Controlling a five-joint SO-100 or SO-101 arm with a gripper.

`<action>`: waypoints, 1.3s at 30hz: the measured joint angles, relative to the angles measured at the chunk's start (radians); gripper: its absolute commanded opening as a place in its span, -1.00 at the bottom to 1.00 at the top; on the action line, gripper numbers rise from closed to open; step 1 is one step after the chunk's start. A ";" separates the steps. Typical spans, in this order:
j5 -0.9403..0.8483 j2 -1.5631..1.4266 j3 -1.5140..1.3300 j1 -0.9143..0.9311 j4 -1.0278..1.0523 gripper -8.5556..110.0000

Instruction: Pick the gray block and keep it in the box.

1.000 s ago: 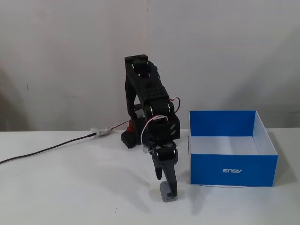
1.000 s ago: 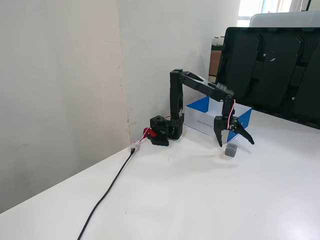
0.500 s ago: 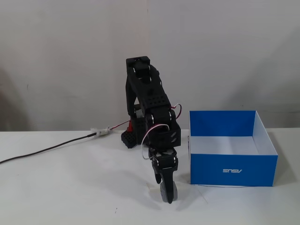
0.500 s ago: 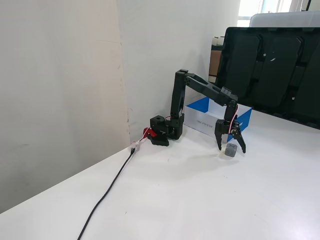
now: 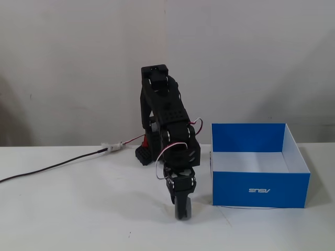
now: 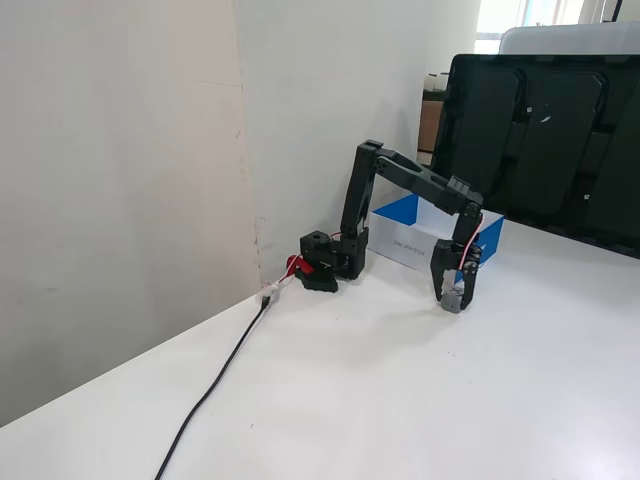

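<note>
- The black arm reaches forward and down from its base near the wall, and its gripper points straight down with the tips at the white table.
- A gray block sits between the fingers at the tabletop; in the other fixed view it shows as a small gray shape at the gripper tips.
- The fingers look clenched on the block, which appears to rest on the table, though contact below it is too small to tell.
- The blue box stands at about 3 o'clock from the gripper in the front fixed view, near it but apart, its white inside facing up.
- In the side fixed view the box lies behind the arm, at about 11 o'clock from the gripper.
- A black cable runs across the table from the base toward 9 o'clock in the front fixed view.
- A dark monitor stands behind the box in the side fixed view.
</note>
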State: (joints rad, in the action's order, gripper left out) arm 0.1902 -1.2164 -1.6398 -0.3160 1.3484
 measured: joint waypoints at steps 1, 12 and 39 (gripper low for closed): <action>0.000 0.000 0.031 0.014 0.029 -0.81; -0.012 -0.295 0.207 0.023 0.296 -0.81; -0.012 -0.569 -0.109 -0.798 0.095 -0.81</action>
State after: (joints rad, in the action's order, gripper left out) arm 0.1779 -1.7856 -1.7487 -1.1137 1.4435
